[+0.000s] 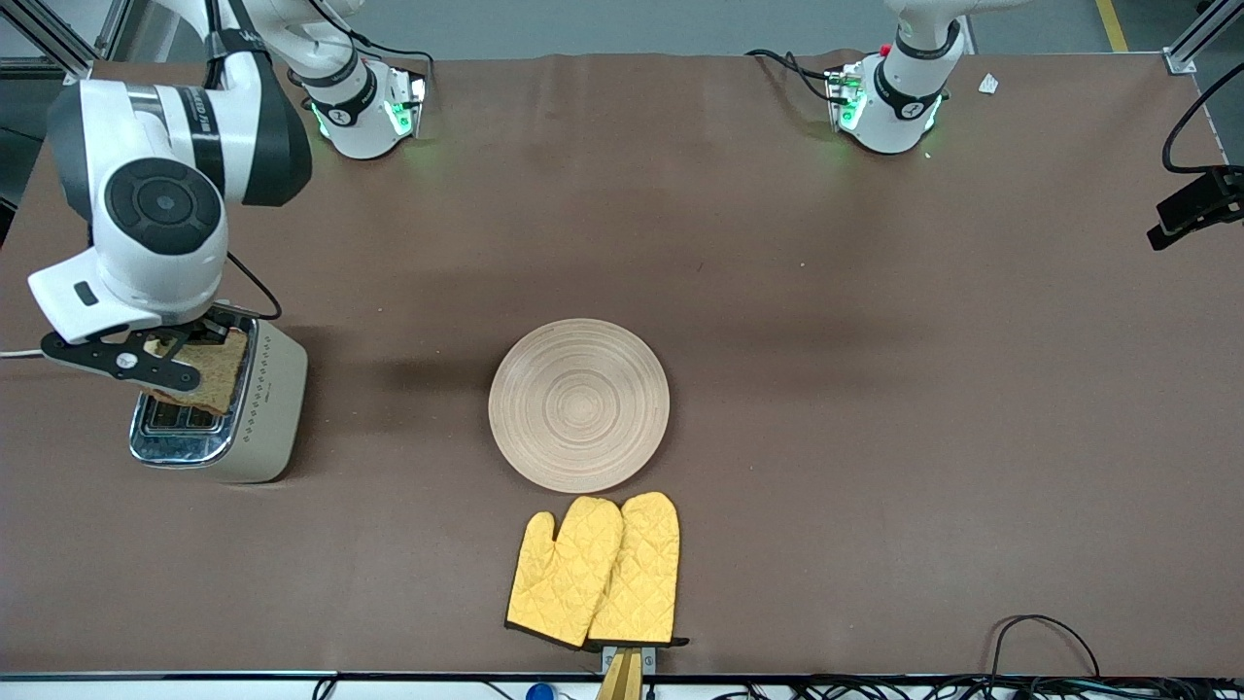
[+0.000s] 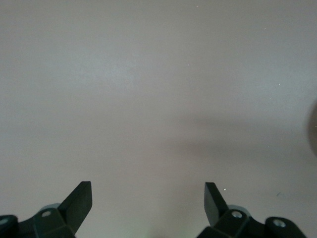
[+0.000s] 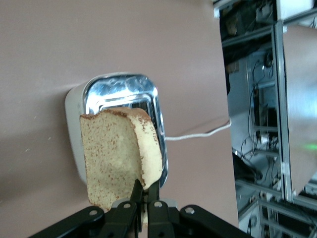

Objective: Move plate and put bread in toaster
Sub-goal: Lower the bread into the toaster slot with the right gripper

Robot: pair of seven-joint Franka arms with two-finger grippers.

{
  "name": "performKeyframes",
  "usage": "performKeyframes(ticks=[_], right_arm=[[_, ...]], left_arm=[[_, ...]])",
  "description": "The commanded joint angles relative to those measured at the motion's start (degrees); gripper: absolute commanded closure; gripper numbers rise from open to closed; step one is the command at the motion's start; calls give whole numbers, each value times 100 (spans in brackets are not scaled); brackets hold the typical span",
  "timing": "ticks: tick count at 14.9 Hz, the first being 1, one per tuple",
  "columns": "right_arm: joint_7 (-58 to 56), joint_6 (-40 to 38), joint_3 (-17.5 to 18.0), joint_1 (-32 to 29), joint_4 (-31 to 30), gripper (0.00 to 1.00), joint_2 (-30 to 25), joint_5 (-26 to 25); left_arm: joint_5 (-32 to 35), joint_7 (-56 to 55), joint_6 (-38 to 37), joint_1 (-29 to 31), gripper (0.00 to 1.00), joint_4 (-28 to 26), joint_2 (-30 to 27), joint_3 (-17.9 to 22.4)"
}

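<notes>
The beige toaster (image 1: 255, 408) with a chrome top stands at the right arm's end of the table. My right gripper (image 1: 163, 352) is shut on the bread (image 1: 212, 369), a brown speckled slice, and holds it edge-down just over the toaster's slots. In the right wrist view the fingers pinch the slice (image 3: 116, 158) by its crust, above the toaster's chrome top (image 3: 124, 96). The pale wooden plate (image 1: 579, 404) lies bare in the middle of the table. My left gripper (image 2: 147, 196) is open and empty over bare table; its fingers show at the right edge of the front view.
A pair of yellow oven mitts (image 1: 595, 572) lies nearer to the front camera than the plate, almost touching its rim. The toaster's white cord (image 3: 198, 134) runs off toward the table edge. The black fingers at the left arm's end of the table are my left gripper's, held well above it.
</notes>
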Motion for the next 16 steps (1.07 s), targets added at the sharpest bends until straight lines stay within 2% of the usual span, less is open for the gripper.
performKeyframes(ticks=[1,3,8,12,16], right_arm=[[40,928,-159,-33,-1482,100,-888,-458],[40,1203,-369,-33,-1766,100,-1039,-511],[40,1379,-467,-33,-1960,100,-1074,-529],[40,1773,-739,-33,-2161,100,-1065,-652],[111,1836,-766,-15,-2215,100,-1048,-652]], left_arm=[[-39,88,-2,-15,0,0,42,-2],[-22,88,7,-6,0,0,69,-2],[75,97,16,11,0,0,69,-1],[101,88,16,11,0,35,60,7],[110,88,16,-6,0,36,60,-10]])
